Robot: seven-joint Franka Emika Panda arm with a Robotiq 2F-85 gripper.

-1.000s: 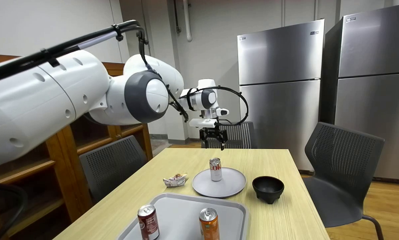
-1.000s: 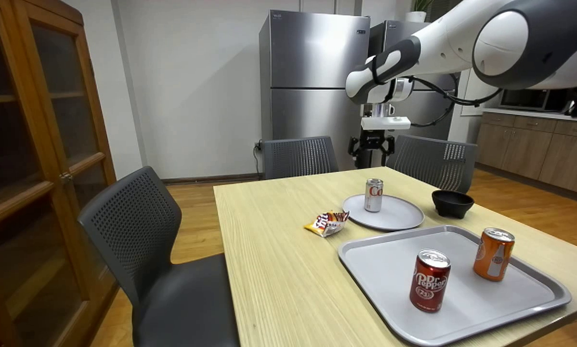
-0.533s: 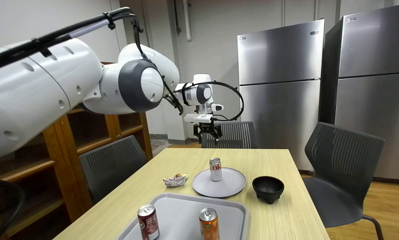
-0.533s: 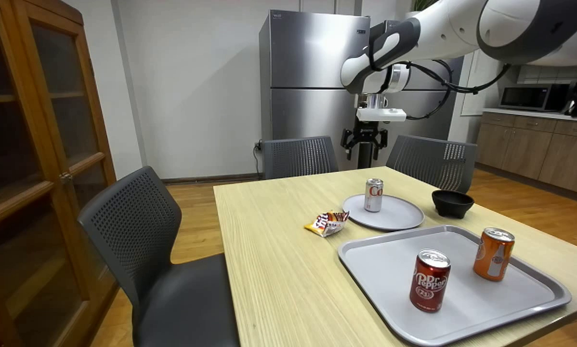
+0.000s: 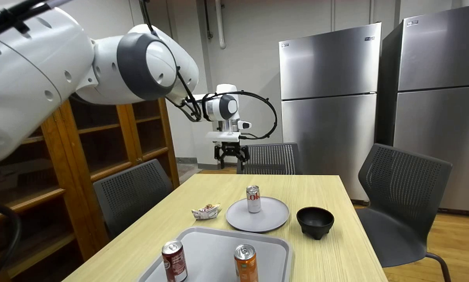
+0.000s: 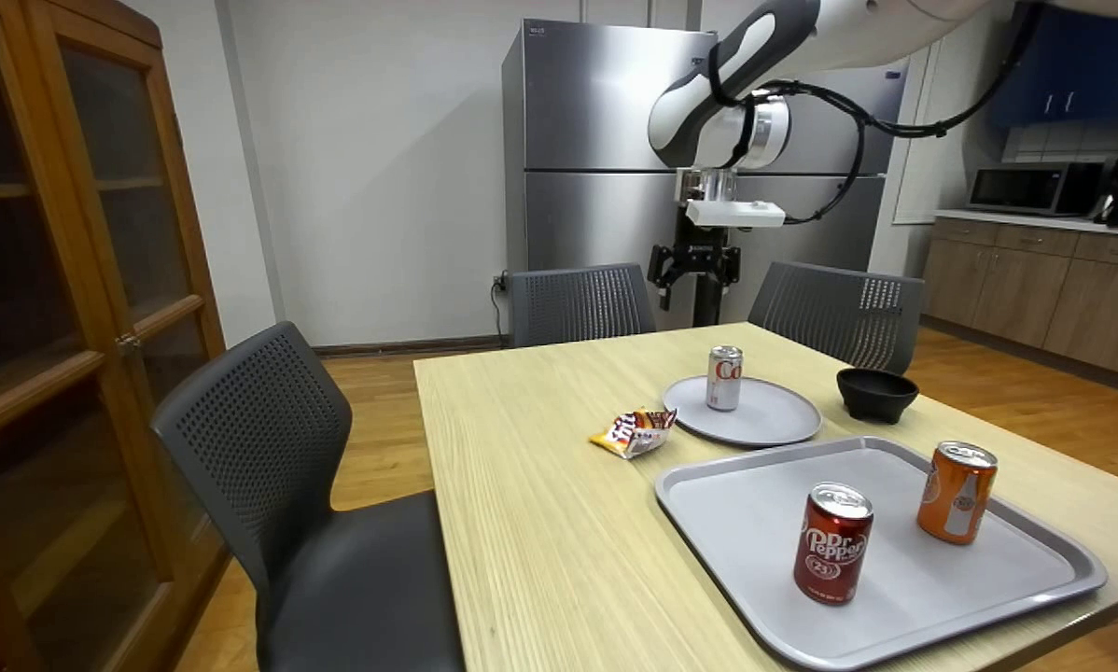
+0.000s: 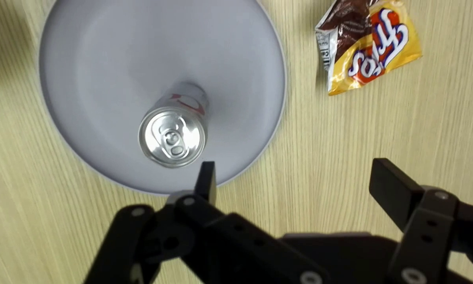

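Across the lower part of the wrist view, a black pincer (image 7: pixel 293 171) spread wide apart, with only air between its two fingers (image 7: pixel 394 191). In both exterior views, hanging well above the pale bench (image 6: pixel 522 448) and apart from everything on it.

Left of the middle in the wrist view, a silver can (image 7: pixel 173 136) upright on a round grey plate (image 7: pixel 102 59), up and left of the nearer finger; in an exterior view, red "Co" legible on its side.

At the upper right of the wrist view, a crumpled snack packet (image 7: pixel 372 47) of yellow, red and brown, with creased white lettering upside down, apparently "Fritos".

At the lower right of an exterior view, a grey tray (image 6: pixel 755 495) with two upright cans: a dark red can (image 6: pixel 832 551) with "Dr Pepper" and "23" plain to read, and right of that an orange can (image 6: pixel 957 495) with a pale bottle shape and print too fine to make out. Just above the tray in the frame, a black bowl (image 6: pixel 876 397).
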